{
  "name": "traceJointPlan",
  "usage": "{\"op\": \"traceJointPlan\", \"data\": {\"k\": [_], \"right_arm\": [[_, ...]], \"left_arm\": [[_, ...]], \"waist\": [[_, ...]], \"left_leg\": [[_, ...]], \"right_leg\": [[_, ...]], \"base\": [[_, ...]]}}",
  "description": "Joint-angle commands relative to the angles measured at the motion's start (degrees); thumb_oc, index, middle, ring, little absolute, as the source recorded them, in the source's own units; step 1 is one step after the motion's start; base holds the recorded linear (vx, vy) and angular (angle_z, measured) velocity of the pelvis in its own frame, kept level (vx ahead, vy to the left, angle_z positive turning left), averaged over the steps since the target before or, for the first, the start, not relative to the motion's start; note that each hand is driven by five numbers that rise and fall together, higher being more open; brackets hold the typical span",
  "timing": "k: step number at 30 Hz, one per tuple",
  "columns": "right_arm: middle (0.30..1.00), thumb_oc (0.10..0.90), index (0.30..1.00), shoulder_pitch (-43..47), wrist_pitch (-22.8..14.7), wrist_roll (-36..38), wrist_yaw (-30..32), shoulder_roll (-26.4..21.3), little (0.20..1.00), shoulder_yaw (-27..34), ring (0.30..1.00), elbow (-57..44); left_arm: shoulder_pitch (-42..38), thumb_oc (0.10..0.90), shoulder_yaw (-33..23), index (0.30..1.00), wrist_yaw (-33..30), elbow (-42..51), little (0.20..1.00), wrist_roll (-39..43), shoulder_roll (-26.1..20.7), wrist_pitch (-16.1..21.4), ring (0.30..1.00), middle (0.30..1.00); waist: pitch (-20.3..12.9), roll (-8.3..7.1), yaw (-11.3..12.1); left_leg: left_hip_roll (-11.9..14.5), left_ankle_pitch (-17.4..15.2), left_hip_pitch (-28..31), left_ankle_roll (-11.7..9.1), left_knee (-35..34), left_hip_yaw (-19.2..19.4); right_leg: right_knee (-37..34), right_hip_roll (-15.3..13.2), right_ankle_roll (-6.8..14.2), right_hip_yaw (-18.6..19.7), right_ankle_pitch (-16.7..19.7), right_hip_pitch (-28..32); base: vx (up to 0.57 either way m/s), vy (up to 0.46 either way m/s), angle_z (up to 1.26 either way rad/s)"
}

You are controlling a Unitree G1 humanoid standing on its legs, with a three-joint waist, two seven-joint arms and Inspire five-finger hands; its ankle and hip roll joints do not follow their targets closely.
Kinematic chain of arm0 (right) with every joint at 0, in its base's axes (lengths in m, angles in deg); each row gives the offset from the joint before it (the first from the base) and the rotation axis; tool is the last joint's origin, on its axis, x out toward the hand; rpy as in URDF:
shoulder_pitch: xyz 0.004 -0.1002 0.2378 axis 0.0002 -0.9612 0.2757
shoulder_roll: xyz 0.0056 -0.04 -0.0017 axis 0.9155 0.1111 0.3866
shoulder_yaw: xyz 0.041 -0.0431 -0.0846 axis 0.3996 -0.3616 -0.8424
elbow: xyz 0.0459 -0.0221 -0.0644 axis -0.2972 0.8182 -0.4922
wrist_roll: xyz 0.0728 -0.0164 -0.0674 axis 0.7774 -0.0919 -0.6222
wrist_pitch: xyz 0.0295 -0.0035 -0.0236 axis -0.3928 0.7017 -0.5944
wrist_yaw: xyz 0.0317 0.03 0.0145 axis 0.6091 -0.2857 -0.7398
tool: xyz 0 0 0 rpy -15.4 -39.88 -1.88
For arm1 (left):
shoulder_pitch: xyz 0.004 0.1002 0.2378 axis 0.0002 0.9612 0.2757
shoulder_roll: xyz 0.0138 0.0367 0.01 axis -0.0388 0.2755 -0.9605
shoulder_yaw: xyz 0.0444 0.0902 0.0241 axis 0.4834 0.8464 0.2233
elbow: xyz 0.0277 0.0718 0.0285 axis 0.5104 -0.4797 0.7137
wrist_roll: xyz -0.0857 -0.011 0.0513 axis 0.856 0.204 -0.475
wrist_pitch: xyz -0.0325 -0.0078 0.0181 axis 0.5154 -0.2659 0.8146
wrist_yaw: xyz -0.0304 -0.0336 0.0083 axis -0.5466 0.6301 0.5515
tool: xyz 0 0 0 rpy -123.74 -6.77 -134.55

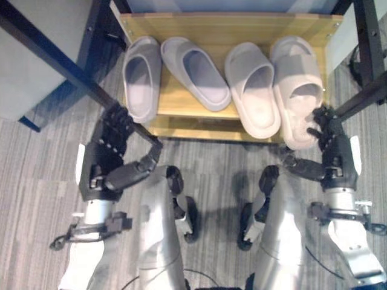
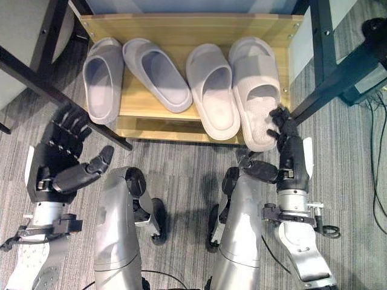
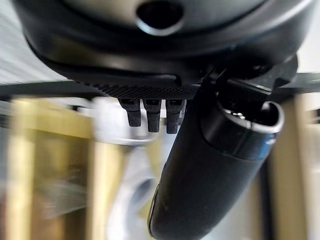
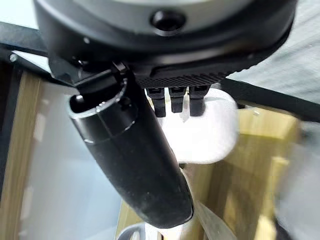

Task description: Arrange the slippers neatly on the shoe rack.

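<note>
Left hand: I see my left hand (image 2: pixel 60 160) low on the left, fingers straight and spread, thumb out to the side, holding nothing. It sits in front of the rack's left corner, apart from every slipper.
Black frame bar: a dark bar (image 1: pixel 66 69) crosses diagonally just beyond the left hand's fingers.
Shoe rack: the wooden shoe rack (image 2: pixel 181 27) lies ahead of both hands, on grey carpet (image 2: pixel 181 157).
Grey slippers: a grey slipper (image 2: pixel 103 78) rests nearest the left hand, just beyond its fingertips; its partner (image 2: pixel 158 74) lies beside it, angled, toes touching or nearly so.
Beige slippers: further toward my right hand, one beige slipper (image 2: pixel 213 90) lies on the shelf with its heel over the front edge; the other beige slipper (image 2: pixel 257 90) is beside it and touching, heel also overhanging.
Right hand: my right hand (image 2: pixel 289 154) is at that last slipper's heel, fingers fairly straight with tips against its heel, thumb out to the side, gripping nothing as far as I can see.
</note>
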Motion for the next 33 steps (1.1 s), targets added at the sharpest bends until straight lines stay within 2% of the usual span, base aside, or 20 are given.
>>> {"op": "traceJointPlan", "data": {"k": [1, 5, 9, 14, 15, 18, 21, 27, 28, 31, 33], "right_arm": [[0.900, 0.800, 0.900, 7.4, -5.5, -8.9, 3.7, -4.6, 0.900, 7.0, 0.900, -11.3], [0.900, 0.800, 0.900, 9.4, -4.5, -10.7, 5.6, -5.6, 0.900, 7.7, 0.900, -10.6], [0.900, 0.800, 0.900, 12.0, -5.8, -8.5, 5.1, -6.8, 0.900, 6.6, 0.900, -11.1], [0.900, 0.800, 0.900, 15.3, -8.6, -0.7, -1.1, -9.0, 0.900, 2.8, 0.900, -13.4], [0.900, 0.800, 0.900, 15.8, -9.2, 2.1, -4.6, -9.9, 0.900, 1.4, 0.900, -13.8], [0.900, 0.800, 0.900, 20.1, -8.0, 1.4, -6.5, -13.0, 0.900, -2.3, 0.900, -13.1], [0.900, 0.800, 0.900, 26.6, -7.3, 4.0, -8.4, -14.5, 0.900, -7.3, 0.900, -9.4], [0.900, 0.800, 0.900, 39.4, -6.0, 7.0, -9.8, -15.7, 0.900, -16.7, 0.900, -0.9], [0.900, 0.800, 0.900, 42.7, -5.5, 9.7, -10.6, -16.2, 0.900, -19.4, 0.900, 3.3], [0.900, 0.800, 0.900, 46.6, -5.1, 10.5, -10.8, -17.1, 0.900, -22.2, 0.900, 6.5], [0.900, 0.800, 0.900, 50.6, -4.6, 13.4, -11.2, -17.6, 0.900, -25.5, 0.900, 12.5]], "left_arm": [[-5.1, 0.800, -2.3, 0.900, 1.2, 6.5, 0.900, -2.0, -2.9, 5.9, 0.900, 0.900], [-5.5, 0.800, -2.1, 0.900, 1.3, 6.3, 0.900, -2.0, -3.2, 6.0, 0.900, 0.900], [-5.2, 0.800, -2.2, 0.900, 1.4, 6.3, 0.900, -0.8, -3.6, 6.1, 0.900, 0.900], [-5.9, 0.800, -1.2, 0.900, 3.3, 6.1, 0.900, 0.0, -4.3, 5.5, 0.900, 0.900], [-6.0, 0.800, -0.9, 0.900, 4.3, 5.7, 0.900, 0.4, -4.7, 5.1, 0.900, 0.900], [-6.6, 0.800, 0.2, 0.900, 5.6, 5.2, 0.900, 0.6, -5.5, 4.6, 0.900, 0.900], [-8.1, 0.800, 1.3, 0.900, 6.7, 4.6, 0.900, 0.6, -6.4, 4.4, 0.900, 0.900], [-9.5, 0.800, 1.8, 0.900, 7.8, 4.1, 0.900, 0.6, -8.0, 4.6, 0.900, 0.900], [-9.8, 0.800, 2.3, 0.900, 8.5, 4.3, 0.900, 1.3, -8.8, 4.7, 0.900, 0.900], [-9.7, 0.800, 2.5, 0.900, 8.9, 4.5, 0.900, 1.8, -9.3, 4.8, 0.900, 0.900], [-9.3, 0.800, 2.5, 0.900, 9.3, 4.9, 0.900, 2.7, -10.5, 4.9, 0.900, 0.900]], "waist": [[-1.7, -0.32, 3.1], [-1.7, -0.45, 3.2], [-1.7, -0.43, 3.5], [-1.7, -0.32, 3.9], [-1.7, -0.54, 3.9], [-1.7, -0.28, 4.7], [-1.7, 0.38, 5.4], [-1.7, 0.84, 6.4], [-1.7, 0.92, 7.1], [-1.7, 1.07, 7.6], [-1.7, 1.48, 8.4]], "left_leg": [[0.2, 2.2, 0.1, -2.7, -5.3, -14.8], [0.6, 2.1, 0.1, -2.7, -4.9, -14.7], [0.8, 1.5, 0.1, -2.6, -4.5, -14.5], [1.0, 1.1, 0.1, -2.9, -3.7, -14.4], [1.0, 1.1, 0.1, -2.9, -3.7, -14.4], [1.0, 0.9, 0.1, -3.0, -3.5, -14.4], [1.1, 0.6, 0.1, -3.2, -3.1, -14.6], [1.5, 0.3, 0.1, -3.4, -2.9, -14.6], [1.5, 0.3, 0.1, -3.5, -3.0, -14.6], [1.6, 0.3, 0.1, -3.6, -3.2, -14.7], [1.5, 0.4, 0.1, -3.7, -3.5, -14.8]], "right_leg": [[-7.7, 1.6, -0.9, 11.6, 7.5, -3.5], [-7.5, 1.4, -0.8, 11.8, 7.7, -3.5], [-7.8, 1.4, -0.8, 11.4, 7.8, -3.5], [-7.9, 1.4, -0.7, 11.1, 7.8, -3.5], [-7.8, 1.3, -0.7, 11.2, 7.7, -3.5], [-7.9, 1.1, -0.6, 11.1, 7.7, -3.5], [-7.5, 1.1, -0.5, 10.9, 7.3, -3.5], [-6.7, 0.8, -0.7, 11.2, 6.8, -3.5], [-6.6, 0.5, -0.6, 11.4, 6.8, -3.5], [-6.6, 0.3, -0.7, 11.5, 6.9, -3.5], [-6.7, 0.2, -0.7, 11.8, 7.0, -3.5]], "base": [[0.01, -0.001, -0.05], [0.01, 0.001, -0.02], [0.00, 0.000, 0.00], [0.00, -0.001, -0.01], [0.00, 0.000, 0.00], [0.00, 0.000, 0.00], [0.00, 0.000, 0.00], [0.00, 0.000, 0.00], [0.01, -0.010, 0.03], [0.00, 0.000, 0.00], [0.00, 0.000, 0.00]]}}
